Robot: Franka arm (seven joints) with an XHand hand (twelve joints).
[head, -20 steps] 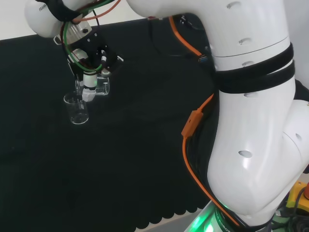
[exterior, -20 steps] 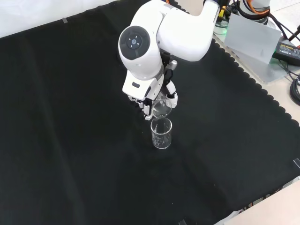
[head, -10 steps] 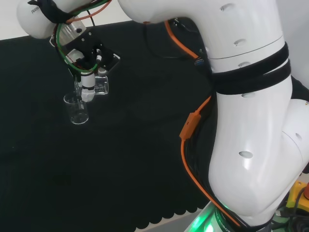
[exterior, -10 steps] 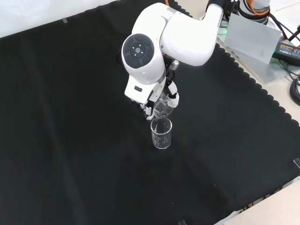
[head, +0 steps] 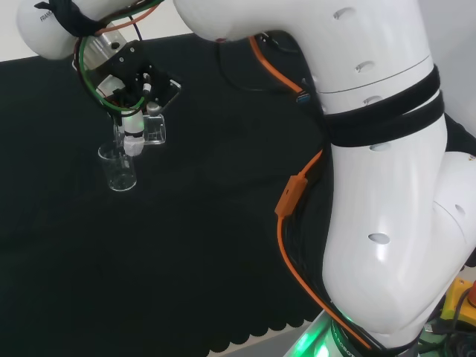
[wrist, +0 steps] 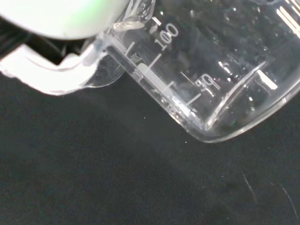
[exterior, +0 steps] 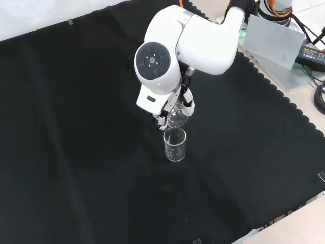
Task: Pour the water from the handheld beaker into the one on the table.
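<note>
Front view: hand clamped on tilted handheld beaker above table beaker; advise keeping spout over the rim, tilting gradually

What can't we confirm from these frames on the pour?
- Water level in the held beaker: clear glass, too small in head view; in wrist view cut off by the edge.
- Any stream into the table beaker: too fine to see in front view.
- Robot hand grip: front view blocked by the arm's white link.

Clear glossy beakers (printed scale), matt black cloth
</note>
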